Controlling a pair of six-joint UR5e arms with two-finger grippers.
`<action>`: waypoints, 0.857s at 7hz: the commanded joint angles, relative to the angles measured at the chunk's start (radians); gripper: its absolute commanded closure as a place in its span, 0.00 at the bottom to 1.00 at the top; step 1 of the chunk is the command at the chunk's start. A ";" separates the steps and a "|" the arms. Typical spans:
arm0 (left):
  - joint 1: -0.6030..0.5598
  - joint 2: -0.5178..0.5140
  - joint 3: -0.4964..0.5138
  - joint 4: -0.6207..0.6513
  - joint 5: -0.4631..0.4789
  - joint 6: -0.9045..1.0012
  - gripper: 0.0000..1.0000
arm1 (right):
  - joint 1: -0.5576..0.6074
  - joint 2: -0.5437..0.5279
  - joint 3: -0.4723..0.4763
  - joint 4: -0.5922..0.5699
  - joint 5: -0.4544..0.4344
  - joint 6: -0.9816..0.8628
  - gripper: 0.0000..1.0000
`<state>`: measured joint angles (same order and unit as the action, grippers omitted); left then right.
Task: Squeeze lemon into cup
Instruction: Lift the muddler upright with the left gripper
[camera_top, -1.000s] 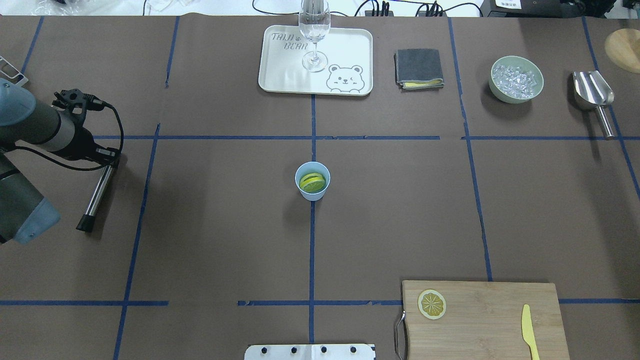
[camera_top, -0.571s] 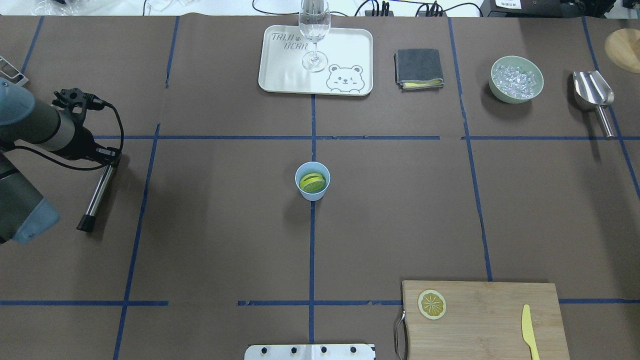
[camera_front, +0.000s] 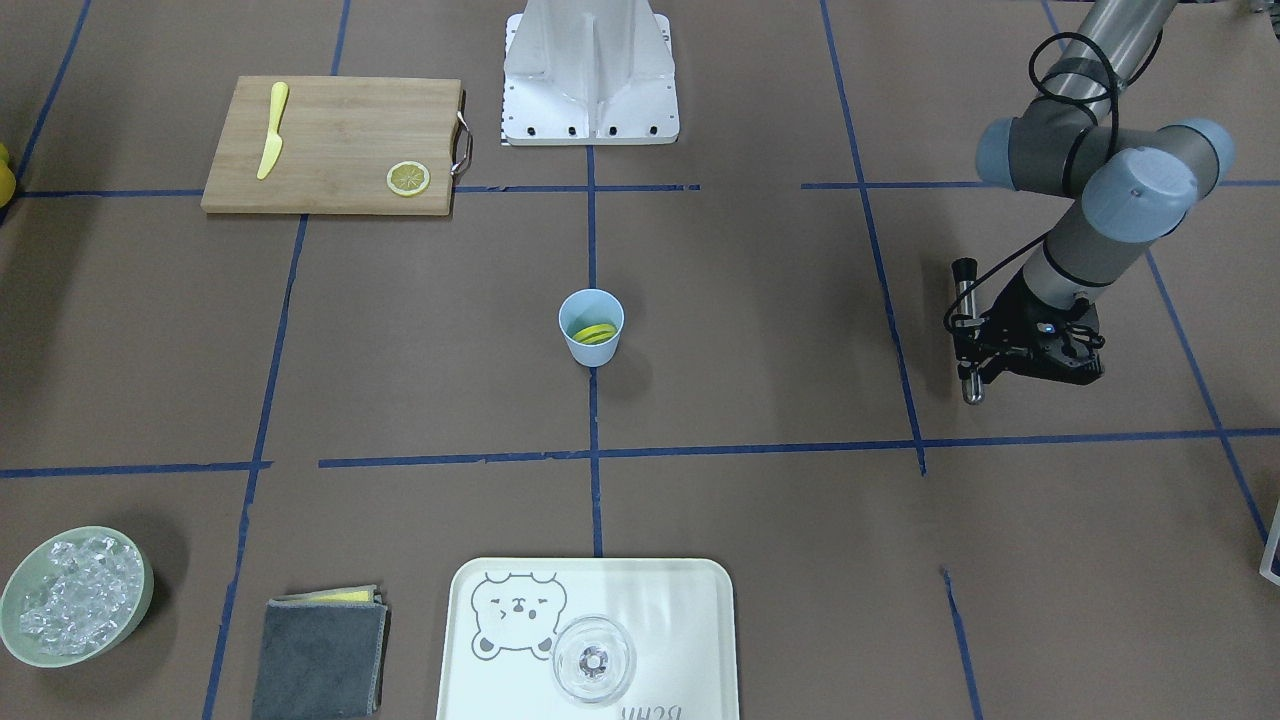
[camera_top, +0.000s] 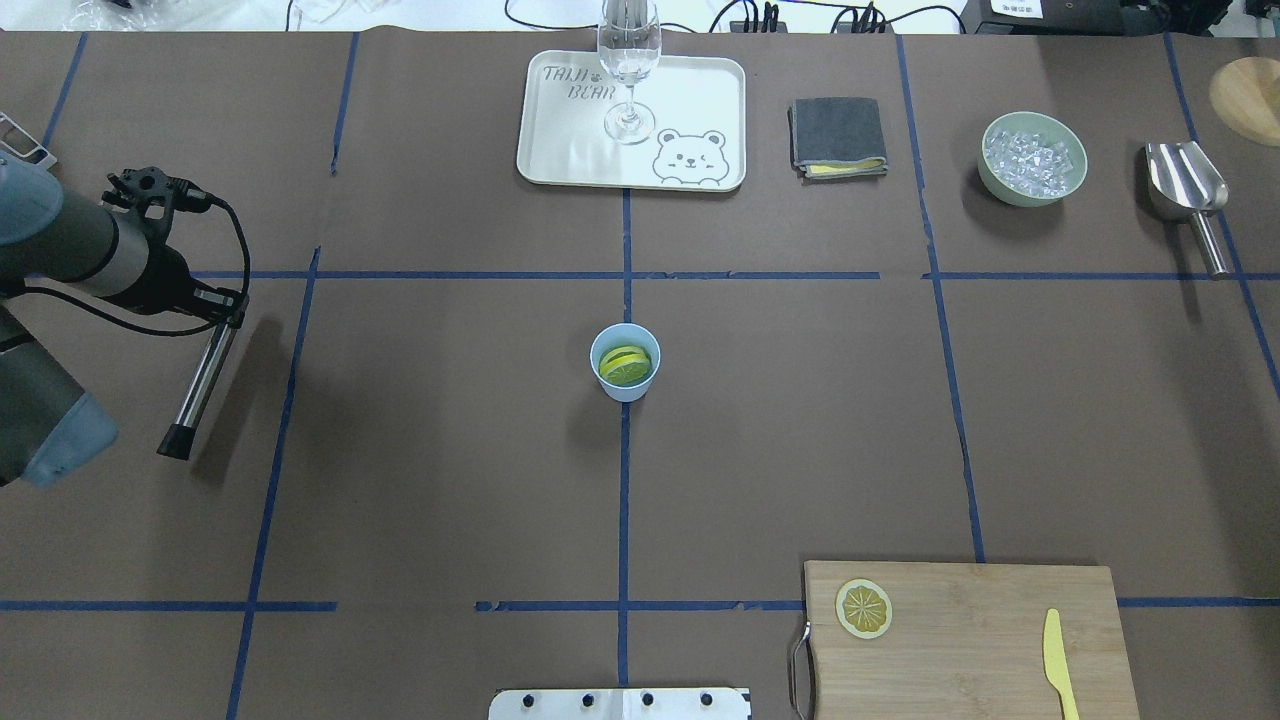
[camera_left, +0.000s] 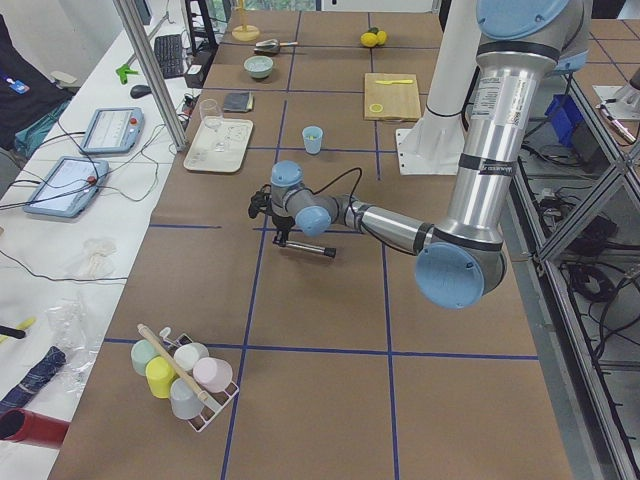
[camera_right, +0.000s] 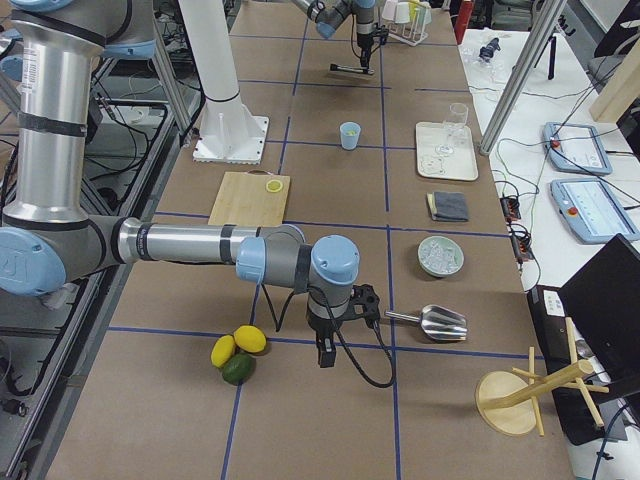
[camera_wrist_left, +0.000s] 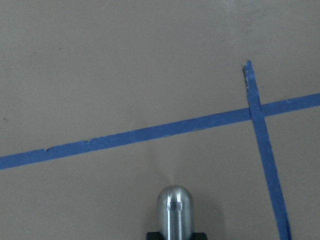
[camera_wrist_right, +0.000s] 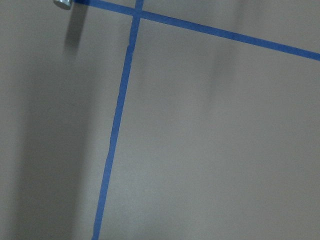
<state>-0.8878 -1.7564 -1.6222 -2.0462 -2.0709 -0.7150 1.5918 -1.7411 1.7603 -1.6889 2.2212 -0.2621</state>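
The lemon (camera_top: 624, 366) is seen inside the cup (camera_top: 641, 391); squeezing is judged pending. A metal rod (camera_top: 198, 380) is gripped by the left claw (camera_top: 228, 310); the right claw (camera_right: 325, 352) state cannot be told.

Even bright overhead light; soft shadows; wrist views blurred.

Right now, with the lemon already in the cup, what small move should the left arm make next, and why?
Probably swing the left gripper and its metal rod toward the cup: the lemon lies inside, and the rod is far off to the side.
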 joint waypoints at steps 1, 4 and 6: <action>0.000 -0.008 -0.135 0.104 0.002 0.000 0.99 | 0.000 0.000 0.001 0.000 0.000 0.001 0.00; -0.002 -0.112 -0.205 0.096 0.012 0.003 1.00 | -0.001 0.000 -0.004 0.000 0.000 -0.005 0.00; -0.002 -0.188 -0.258 0.037 0.014 0.006 1.00 | 0.000 0.002 -0.004 0.000 -0.002 0.003 0.00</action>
<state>-0.8896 -1.8988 -1.8523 -1.9706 -2.0587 -0.7102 1.5913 -1.7407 1.7568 -1.6889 2.2208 -0.2623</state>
